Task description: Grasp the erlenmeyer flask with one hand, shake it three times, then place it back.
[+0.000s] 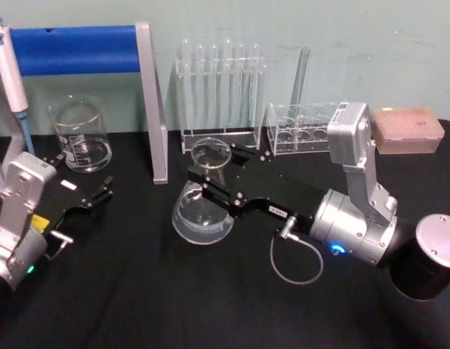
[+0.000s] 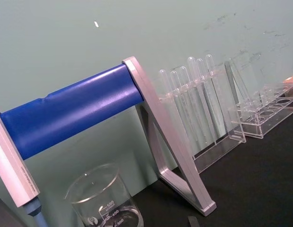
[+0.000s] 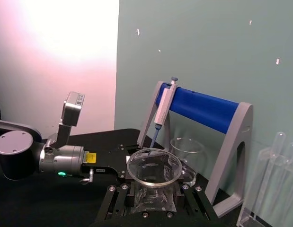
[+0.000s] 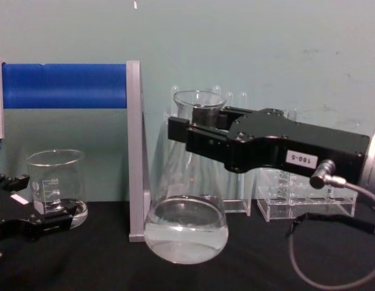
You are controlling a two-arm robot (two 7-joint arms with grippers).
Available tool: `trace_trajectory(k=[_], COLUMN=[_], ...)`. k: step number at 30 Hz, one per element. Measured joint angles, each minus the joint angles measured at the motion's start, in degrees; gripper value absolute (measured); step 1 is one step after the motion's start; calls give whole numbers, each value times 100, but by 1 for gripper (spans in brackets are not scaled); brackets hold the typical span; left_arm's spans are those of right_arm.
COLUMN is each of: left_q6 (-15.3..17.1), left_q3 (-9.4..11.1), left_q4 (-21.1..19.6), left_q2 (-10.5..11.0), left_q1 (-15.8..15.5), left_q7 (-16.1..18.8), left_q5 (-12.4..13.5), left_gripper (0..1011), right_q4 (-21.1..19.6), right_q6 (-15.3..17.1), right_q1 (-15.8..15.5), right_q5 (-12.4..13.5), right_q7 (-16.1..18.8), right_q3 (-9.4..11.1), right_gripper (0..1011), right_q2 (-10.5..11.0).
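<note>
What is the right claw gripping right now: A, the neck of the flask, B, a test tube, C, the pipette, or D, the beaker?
A: the right claw closes on the neck of the erlenmeyer flask, under its rim; the left claw rests open near the beaker.

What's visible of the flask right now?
The flask is clear glass, conical, with a wide base, narrow neck and flared open rim. It is roughly upright over the black table, in front of the test tube rack. The right gripper is shut on its neck. Whether its base touches the table is unclear.
</note>
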Motion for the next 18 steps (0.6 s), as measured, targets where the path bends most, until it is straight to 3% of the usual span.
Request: trace_trajectory(k=[9,18], left_q6=[0,0], left_q3=[0,0], left_q4=[0,0], left_q2=[0,0], left_q1=[0,0], left_q7=[0,0], left_q5=[0,0], left_gripper=[1001,1001], right_q4=[18,-100], right_q6=[-15,-31], right_q1=[-18,-275], right_q5=[50,-95], right_q7=[-261,-910], right_q3=[-3,416], right_gripper=[449,449], right_q2=[0,38])
